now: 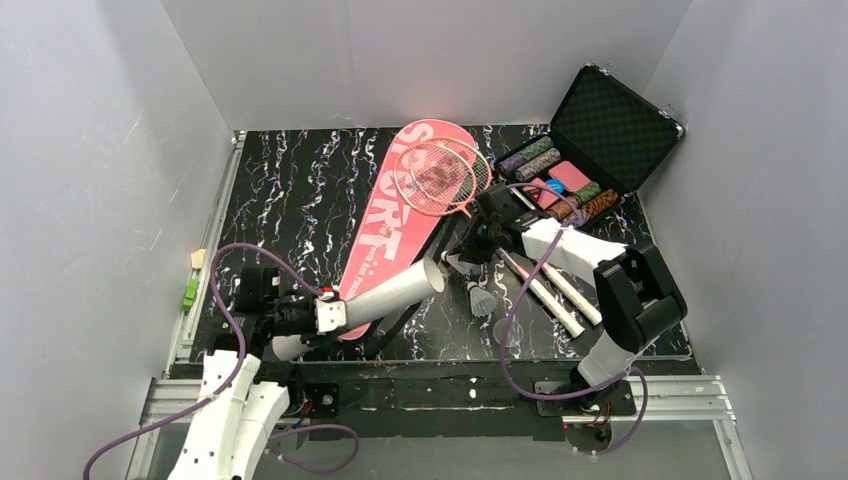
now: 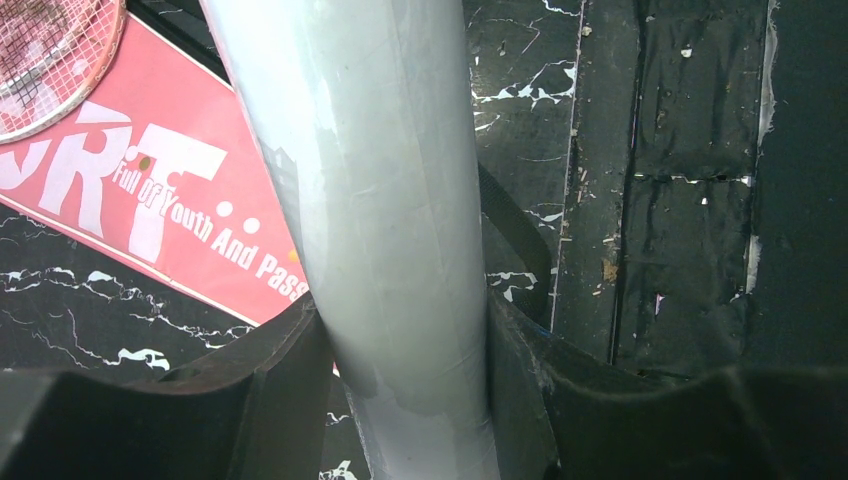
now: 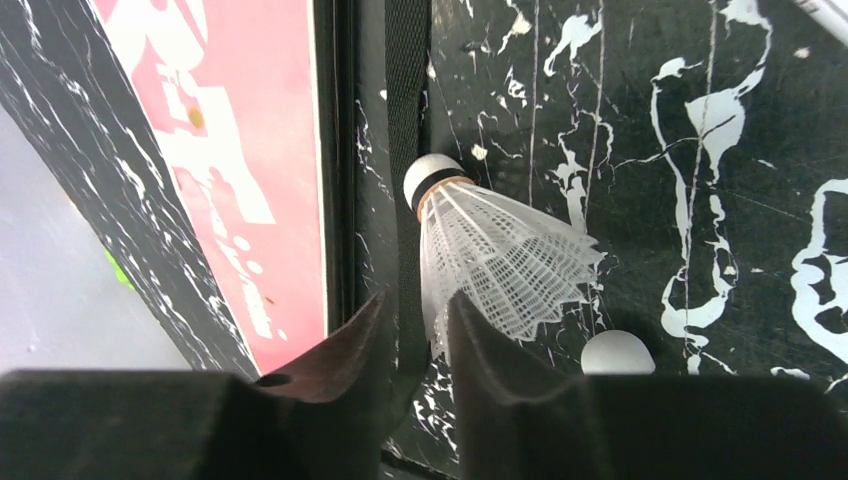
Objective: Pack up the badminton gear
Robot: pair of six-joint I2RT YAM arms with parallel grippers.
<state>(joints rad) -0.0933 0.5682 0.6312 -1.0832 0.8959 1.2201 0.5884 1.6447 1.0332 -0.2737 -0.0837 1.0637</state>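
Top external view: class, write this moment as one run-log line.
left gripper: shut on long white-grey tube | right gripper: pinching white plastic shuttlecock by tube mouth | pink-framed rackets: lying on pink bag

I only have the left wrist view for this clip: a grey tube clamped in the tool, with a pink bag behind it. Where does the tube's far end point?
Observer: In the top view, the tube, held by the left tool, crosses the lower end of the pink bag. Its far end points toward the right tool.
Operator: What is the right tool at?
Observer: Its fingers sit at the skirt of a white shuttlecock. I cannot tell whether they pinch it.
Operator: Any others out?
Observer: Yes, a second shuttlecock lies on the table, nearer the arm bases than the first.
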